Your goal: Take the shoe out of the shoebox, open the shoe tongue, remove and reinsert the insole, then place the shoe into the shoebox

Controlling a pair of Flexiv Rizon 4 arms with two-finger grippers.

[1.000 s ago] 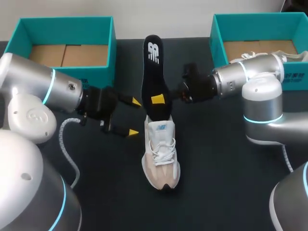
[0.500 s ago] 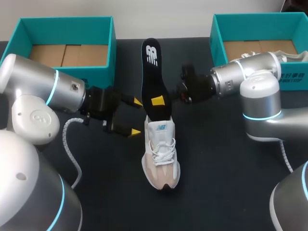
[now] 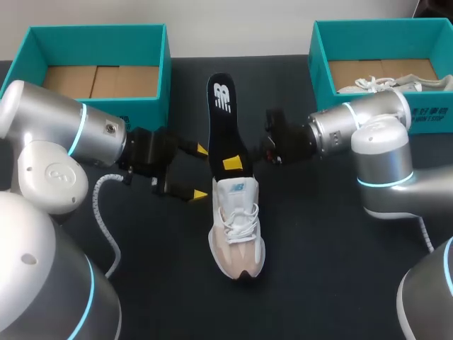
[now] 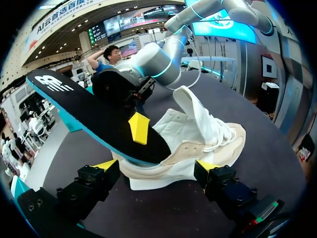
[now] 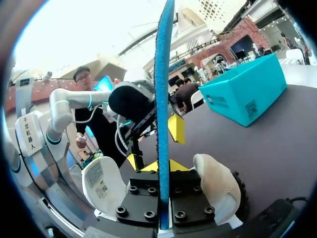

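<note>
The shoe [image 3: 237, 230] is soft, matt cream and white cloth. The insole [image 3: 225, 124] has a matt black top and a blue foam edge. The shoebox [image 3: 99, 32] is smooth teal card, and the table [image 3: 318, 248] is matt black.

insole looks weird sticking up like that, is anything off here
Only the black insole stands out. One end sits in the shoe's opening while the rest juts out beyond the heel, pinched in the right gripper. That looks like mid-task handling, not damage. The shoe itself stands upright and looks intact.
</note>
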